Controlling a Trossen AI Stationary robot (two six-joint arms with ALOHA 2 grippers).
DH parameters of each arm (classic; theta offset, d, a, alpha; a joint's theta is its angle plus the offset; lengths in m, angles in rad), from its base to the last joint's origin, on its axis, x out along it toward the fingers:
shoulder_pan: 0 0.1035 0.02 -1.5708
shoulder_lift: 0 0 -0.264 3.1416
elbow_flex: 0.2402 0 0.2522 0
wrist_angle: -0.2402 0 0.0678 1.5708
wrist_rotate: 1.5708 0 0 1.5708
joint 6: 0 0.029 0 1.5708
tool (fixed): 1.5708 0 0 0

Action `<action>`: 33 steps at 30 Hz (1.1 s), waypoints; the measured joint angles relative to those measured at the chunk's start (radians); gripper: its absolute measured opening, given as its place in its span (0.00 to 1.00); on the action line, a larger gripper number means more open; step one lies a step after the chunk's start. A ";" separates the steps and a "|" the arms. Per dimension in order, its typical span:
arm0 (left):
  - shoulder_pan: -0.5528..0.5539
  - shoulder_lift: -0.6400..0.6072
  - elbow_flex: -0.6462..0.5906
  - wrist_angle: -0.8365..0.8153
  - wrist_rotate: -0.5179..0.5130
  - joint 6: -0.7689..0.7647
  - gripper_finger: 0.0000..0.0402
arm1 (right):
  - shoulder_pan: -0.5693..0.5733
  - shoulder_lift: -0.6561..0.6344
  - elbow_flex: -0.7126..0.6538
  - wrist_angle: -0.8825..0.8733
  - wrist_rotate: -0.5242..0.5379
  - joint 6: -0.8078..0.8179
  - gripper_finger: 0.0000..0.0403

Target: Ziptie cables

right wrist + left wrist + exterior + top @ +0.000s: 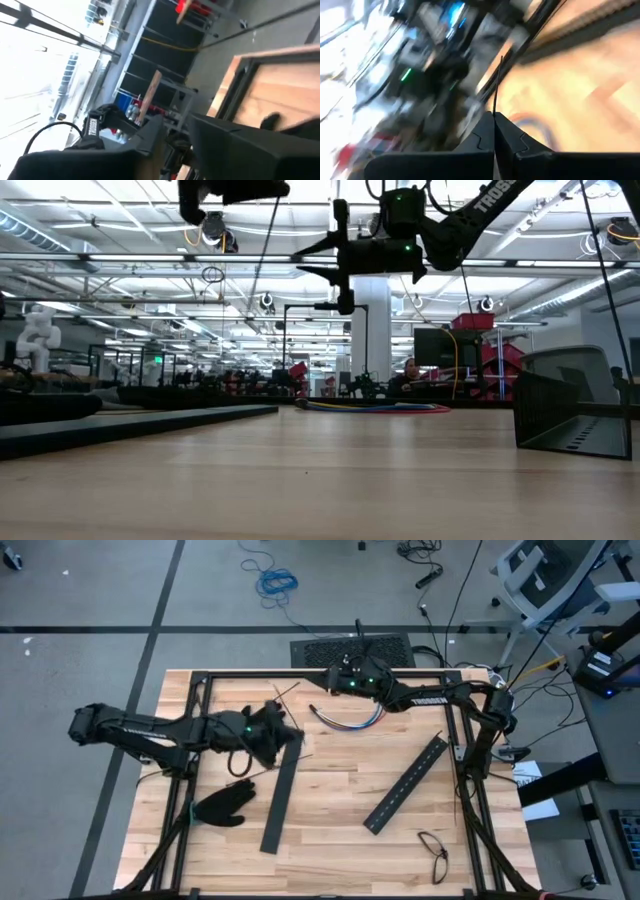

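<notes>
The left gripper (495,131), clamped on a thin dark plastic ziptie (497,85) beside the curved bundle of coloured cables (347,718), could let it slip; the right gripper (175,131) beyond the cables stands slightly parted, empty.

The cables (347,719) lie flat on the desk (340,790) as a loose bundle of thin wires, red, blue and white, bent into a shallow curve. They rest just below the right end effector (340,680), which hangs above them, and not far from the left end effector (285,725). One ziptie (496,90), a very thin, straight dark strip, is pinched between the closed fingers of the left end effector and sticks out past the fingertips toward the cables.
</notes>
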 joint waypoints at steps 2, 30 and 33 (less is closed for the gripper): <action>-0.021 0.021 0.000 0.003 0.044 0.006 0.00 | 0.008 0.000 0.000 -0.012 -0.001 0.025 0.29; -0.140 0.062 0.103 0.061 -0.002 0.310 0.00 | 0.059 0.061 0.000 0.074 -0.045 0.129 0.38; -0.141 0.062 0.103 0.041 -0.009 0.310 0.00 | 0.058 0.061 0.000 0.086 -0.044 0.138 0.38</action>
